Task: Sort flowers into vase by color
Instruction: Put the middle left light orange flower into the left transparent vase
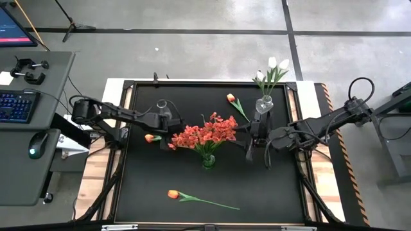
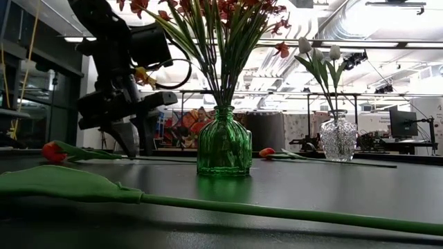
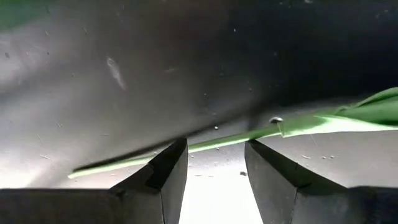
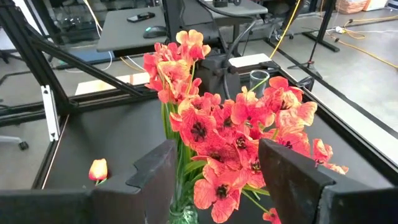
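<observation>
Where the black table mat (image 1: 154, 186) spreads under both arms, the holdings stand as follows.

Green glass vase (image 1: 209, 160): mat centre, upright, filled with bushy red-orange blossoms (image 1: 204, 133) on green stems.

Clear glass vase (image 1: 264, 104): far right part of the mat, upright, holding white tulips (image 1: 277, 65).

Empty clear vase (image 1: 163, 108): far side of the mat, just beyond the left arm's wrist.

Orange tulip, first (image 1: 152, 138): lying flat, left of the green vase, head pointing left, stem running beneath the left gripper.

Orange tulip, second (image 1: 231, 98): lying flat between the two filled vases, toward the far edge.

Orange tulip, third (image 1: 173, 194): lying flat near the front edge, long stem trailing right.

Left gripper (image 3: 216, 168): low over the mat just left of the red-orange blossoms, fingers (image 3: 165, 174) parted a moderate way, straddling the first tulip's stem (image 3: 224, 142); the stem lies on the mat between them, not pinched.

Right gripper (image 4: 217, 171): right of the green vase, near the clear vase, facing the red-orange blossoms, fingers spread wide, nothing between them.

Desk (image 1: 38, 128): left of the table, bearing a keyboard (image 1: 16, 106) and a mouse (image 1: 36, 144).
</observation>
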`<action>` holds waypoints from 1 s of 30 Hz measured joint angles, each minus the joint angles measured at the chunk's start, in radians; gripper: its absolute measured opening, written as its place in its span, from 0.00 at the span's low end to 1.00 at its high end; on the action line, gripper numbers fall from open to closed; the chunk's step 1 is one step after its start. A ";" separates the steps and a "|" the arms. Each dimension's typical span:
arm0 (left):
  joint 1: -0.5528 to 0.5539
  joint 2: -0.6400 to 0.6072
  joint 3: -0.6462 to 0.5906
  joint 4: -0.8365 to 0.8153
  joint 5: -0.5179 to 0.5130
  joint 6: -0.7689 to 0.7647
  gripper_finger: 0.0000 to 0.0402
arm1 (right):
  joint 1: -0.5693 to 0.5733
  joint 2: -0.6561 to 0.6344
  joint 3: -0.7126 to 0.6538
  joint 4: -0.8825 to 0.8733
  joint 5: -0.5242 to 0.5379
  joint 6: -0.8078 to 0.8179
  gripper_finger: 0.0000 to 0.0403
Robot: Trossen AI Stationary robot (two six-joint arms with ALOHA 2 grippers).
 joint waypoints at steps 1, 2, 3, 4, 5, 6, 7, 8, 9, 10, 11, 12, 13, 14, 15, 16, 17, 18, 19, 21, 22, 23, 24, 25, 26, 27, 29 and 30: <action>-0.004 0.000 0.000 0.000 0.000 0.001 0.36 | 0.000 0.000 0.000 -0.002 0.000 0.000 0.54; -0.007 0.000 0.000 0.001 0.001 0.003 0.36 | 0.000 0.000 0.000 -0.003 0.000 0.000 0.54; -0.009 0.000 0.000 0.000 0.000 0.010 0.36 | 0.000 0.000 0.000 -0.003 0.000 0.000 0.54; -0.010 0.000 0.000 0.000 0.001 0.016 0.36 | 0.000 0.000 0.000 -0.003 0.000 0.000 0.54; -0.009 0.000 0.000 0.000 0.004 0.023 0.36 | 0.000 0.000 0.000 -0.003 0.000 0.000 0.54; -0.009 0.000 0.000 0.001 0.007 0.030 0.36 | 0.000 0.000 0.000 -0.002 0.000 0.000 0.54; -0.009 0.000 0.000 0.001 0.011 0.036 0.36 | 0.000 0.000 0.000 -0.003 0.000 0.000 0.54; -0.008 0.000 0.000 0.001 0.021 0.043 0.36 | 0.000 0.000 0.000 -0.002 0.000 0.000 0.54; -0.005 0.000 0.000 0.001 0.029 0.043 0.36 | 0.000 0.000 0.000 -0.003 0.000 0.000 0.54; -0.003 0.000 0.000 0.001 0.037 0.042 0.36 | 0.000 0.000 0.000 -0.002 0.000 0.000 0.54; 0.000 0.000 0.000 0.001 0.046 0.041 0.36 | 0.000 0.000 0.000 -0.003 0.000 0.000 0.54; 0.003 0.000 0.000 0.001 0.055 0.042 0.36 | 0.000 0.000 0.000 -0.003 0.000 0.000 0.54; 0.005 0.005 0.000 0.002 0.060 0.049 0.36 | 0.000 0.000 0.000 -0.003 0.000 0.000 0.54; 0.007 0.011 0.000 0.002 0.061 0.062 0.36 | 0.000 0.000 0.000 -0.003 0.000 0.000 0.54; 0.007 0.019 0.000 0.002 0.061 0.076 0.36 | 0.000 0.000 0.000 -0.002 0.000 -0.001 0.54; 0.007 0.026 0.001 0.003 0.061 0.087 0.36 | 0.000 0.000 0.000 -0.003 0.000 -0.008 0.54; 0.005 0.033 0.003 0.005 0.061 0.097 0.36 | 0.000 0.000 0.000 -0.002 0.000 -0.019 0.54; 0.003 0.039 0.003 0.004 0.061 0.111 0.36 | 0.000 0.000 0.000 -0.002 0.000 -0.030 0.54; 0.000 0.047 0.004 0.004 0.061 0.121 0.36 | 0.000 0.000 0.000 -0.002 0.000 -0.036 0.54; -0.003 0.057 0.004 0.007 0.060 0.132 0.36 | 0.000 0.000 0.000 -0.002 0.000 -0.041 0.54; -0.003 0.062 0.005 0.008 0.059 0.131 0.36 | 0.000 0.000 0.000 -0.002 0.000 -0.041 0.54; -0.003 0.065 0.005 0.009 0.057 0.129 0.36 | 0.000 0.000 0.000 -0.002 0.000 -0.041 0.54; -0.003 0.070 0.005 0.009 0.053 0.130 0.36 | 0.000 0.000 0.000 -0.002 0.000 -0.042 0.54; -0.003 0.074 0.005 0.006 0.046 0.130 0.35 | 0.000 0.000 0.000 -0.002 0.000 -0.042 0.54; -0.004 0.075 0.004 0.005 0.039 0.127 0.34 | 0.000 0.000 0.000 -0.002 0.000 -0.042 0.54; -0.004 0.077 0.004 0.005 0.034 0.116 0.32 | 0.000 0.000 0.000 -0.002 0.000 -0.042 0.54; -0.007 0.079 0.003 0.004 0.030 0.085 0.27 | 0.000 0.000 0.000 -0.002 0.000 -0.042 0.54; -0.010 0.079 0.003 0.003 0.026 0.059 0.23 | 0.000 0.000 0.000 -0.002 0.000 -0.042 0.54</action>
